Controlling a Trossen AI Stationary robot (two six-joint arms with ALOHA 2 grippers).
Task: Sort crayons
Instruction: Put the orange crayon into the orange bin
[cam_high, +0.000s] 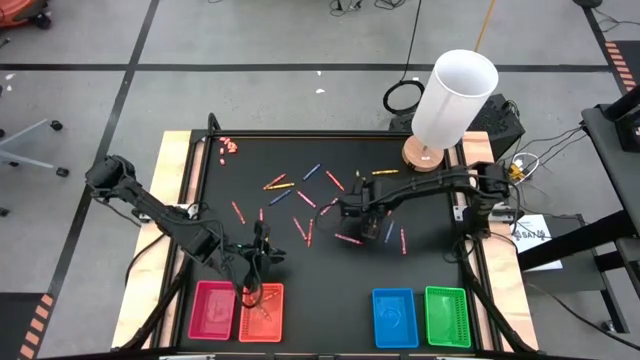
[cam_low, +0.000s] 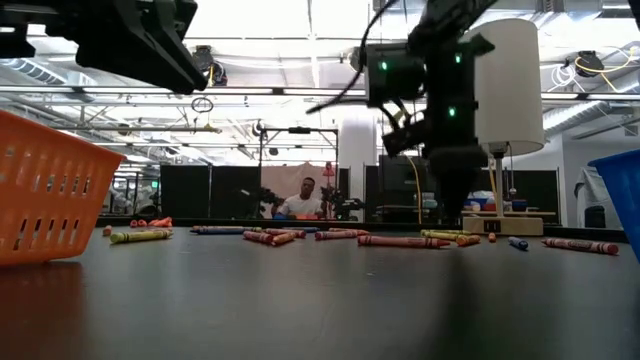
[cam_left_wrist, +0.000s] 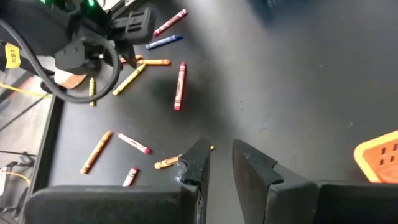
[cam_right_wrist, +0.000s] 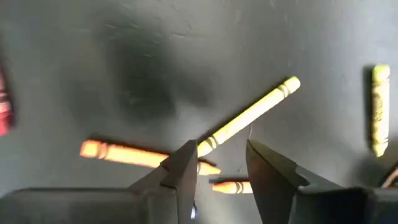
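Overhead, table-level and two close wrist cameras share the black mat (cam_high: 330, 250).

Black table top (cam_high: 330, 270): matt, smooth, faint sheen in low view. Pale wooden board border (cam_high: 172, 200), raw ply look. Orange slotted plastic tray (cam_high: 262, 312), pink plastic tray (cam_high: 212, 310), blue (cam_high: 395, 318) & green (cam_high: 448, 318) trays also plastic. Thin paper-wrapped wax crayons (cam_high: 300, 195), dull finish. White cylindrical lamp shade (cam_high: 455, 95) smooth, round wooden base (cam_high: 420, 155). Dark gripper fingers (cam_left_wrist: 198, 168): matt plastic look.

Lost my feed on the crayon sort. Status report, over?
Left claw above the mat, just behind the orange tray, nothing visible between fingers. Right claw low at mid-table, open around a yellow crayon. Crayons scattered; nothing blocking.
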